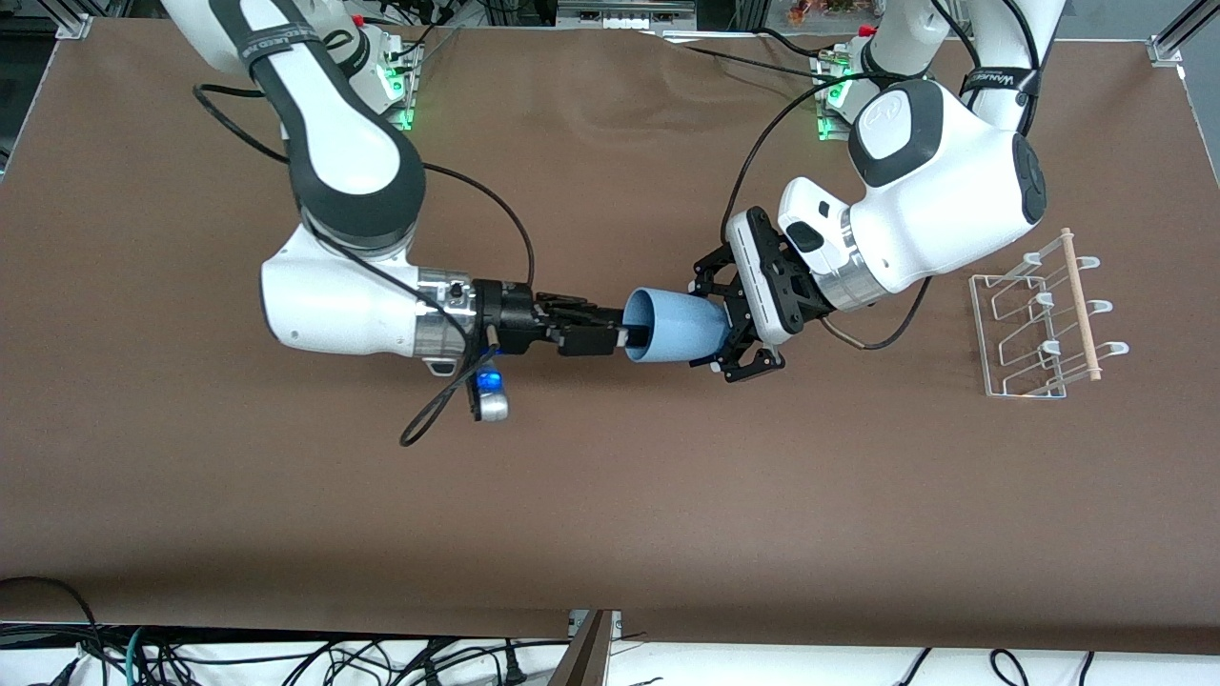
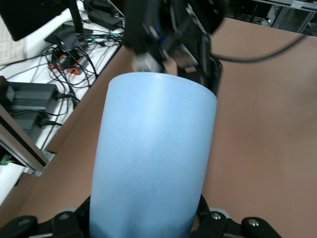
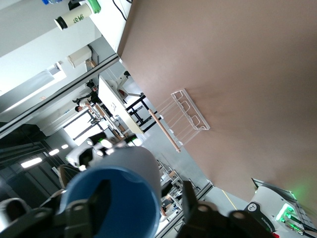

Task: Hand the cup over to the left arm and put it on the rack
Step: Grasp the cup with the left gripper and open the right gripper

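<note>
The light-blue cup (image 1: 677, 327) hangs on its side above the middle of the table, its mouth toward the right arm. My left gripper (image 1: 710, 322) is shut on its narrow base; in the left wrist view the cup (image 2: 153, 158) fills the space between the black fingers of the gripper (image 2: 146, 225). My right gripper (image 1: 629, 335) is at the rim, open: one finger is inside the cup (image 3: 114, 193), the other outside, with a gap to the wall, around the gripper's middle (image 3: 143, 208). The white wire rack (image 1: 1044, 319) stands at the left arm's end.
The rack's wooden dowel (image 1: 1080, 305) lies across its pegs; the rack also shows in the right wrist view (image 3: 183, 114). A loose black cable (image 1: 434, 410) and a blue-lit attachment (image 1: 491, 386) hang under the right wrist. Brown cloth covers the table (image 1: 610, 495).
</note>
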Robot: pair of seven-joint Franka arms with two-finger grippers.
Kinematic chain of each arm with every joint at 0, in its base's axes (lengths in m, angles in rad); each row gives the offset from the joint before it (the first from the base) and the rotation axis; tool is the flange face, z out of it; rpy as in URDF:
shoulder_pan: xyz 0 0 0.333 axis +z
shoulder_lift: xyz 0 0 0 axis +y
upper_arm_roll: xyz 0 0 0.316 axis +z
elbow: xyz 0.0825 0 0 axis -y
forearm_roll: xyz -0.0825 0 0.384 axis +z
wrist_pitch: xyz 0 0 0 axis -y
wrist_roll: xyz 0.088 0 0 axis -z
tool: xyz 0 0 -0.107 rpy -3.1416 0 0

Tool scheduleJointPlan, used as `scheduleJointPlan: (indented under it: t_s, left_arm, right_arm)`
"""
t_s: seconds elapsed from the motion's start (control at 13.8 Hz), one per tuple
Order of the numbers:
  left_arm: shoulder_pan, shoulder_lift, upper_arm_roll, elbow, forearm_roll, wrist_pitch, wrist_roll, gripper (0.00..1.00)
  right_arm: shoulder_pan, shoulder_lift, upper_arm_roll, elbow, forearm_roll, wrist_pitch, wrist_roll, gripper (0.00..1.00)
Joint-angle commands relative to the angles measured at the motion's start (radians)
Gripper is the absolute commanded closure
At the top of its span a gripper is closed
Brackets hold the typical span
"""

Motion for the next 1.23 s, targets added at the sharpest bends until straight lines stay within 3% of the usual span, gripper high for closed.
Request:
scheduleJointPlan:
  t_s: [0.0,0.22,0.36,0.58,0.94,1.16]
  left_arm:
    - [0.028,-0.011,0.014,0.012,0.012,-0.12,0.006,1.0]
    - [0.071,-0.013,0.014,0.012,0.129,-0.246,0.004,1.0]
    - [0.091,-0.013,0.014,0.012,0.24,-0.321,-0.028,1.0]
    - [0.092,-0.026,0.014,0.012,0.475,-0.436,-0.126,1.0]
    - [0.057,-0.017,-0.001,0.011,0.93,-0.634,-0.316,1.0]
    - [0.051,0.001,-0.001,0.002,1.087,-0.72,-0.384,0.99]
  right_arm:
    - [-0.057,0.011,0.004,0.047,0.008,-0.083,-0.002,0.0]
    - [-0.106,0.004,0.002,0.049,0.007,-0.145,0.0,0.0]
    - [-0.145,-0.013,-0.012,0.049,-0.065,-0.212,0.0,0.0]
    - [-0.197,-0.035,-0.012,0.05,-0.366,-0.344,-0.017,0.0]
    - [-0.249,-0.069,-0.016,0.043,-0.841,-0.455,-0.141,0.0]
    - [-0.251,-0.14,-0.033,-0.031,-1.108,-0.455,-0.168,0.0]
